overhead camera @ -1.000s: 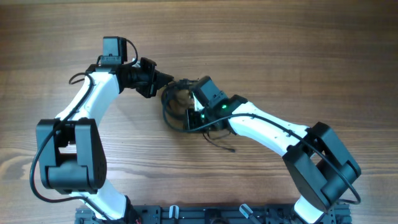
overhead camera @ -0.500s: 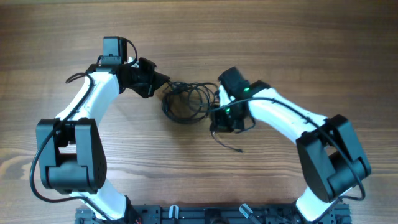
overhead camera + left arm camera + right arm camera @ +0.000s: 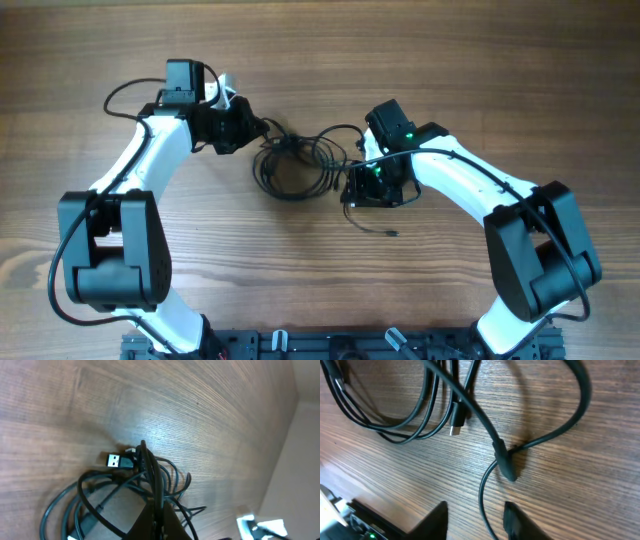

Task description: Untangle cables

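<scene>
Overhead shows the cables (image 3: pixel 300 165) mid-desk (image 3: pixel 450 60), mostly one looped knot, my left hand (image 3: pixel 258 129) clamped on a strand, right hand (image 3: pixel 475 507) fingers apart over a loose end; I'd say untangling's barely begun.

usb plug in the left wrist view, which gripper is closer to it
Left. The left gripper is shut on the cables right beside the usb plug; the right gripper is on the cables' far side.

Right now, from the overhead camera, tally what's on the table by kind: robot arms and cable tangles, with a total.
Robot arms: 2 (left arm, right arm)
Cable tangle: 1, strands too snarled to count
Total: 3
</scene>
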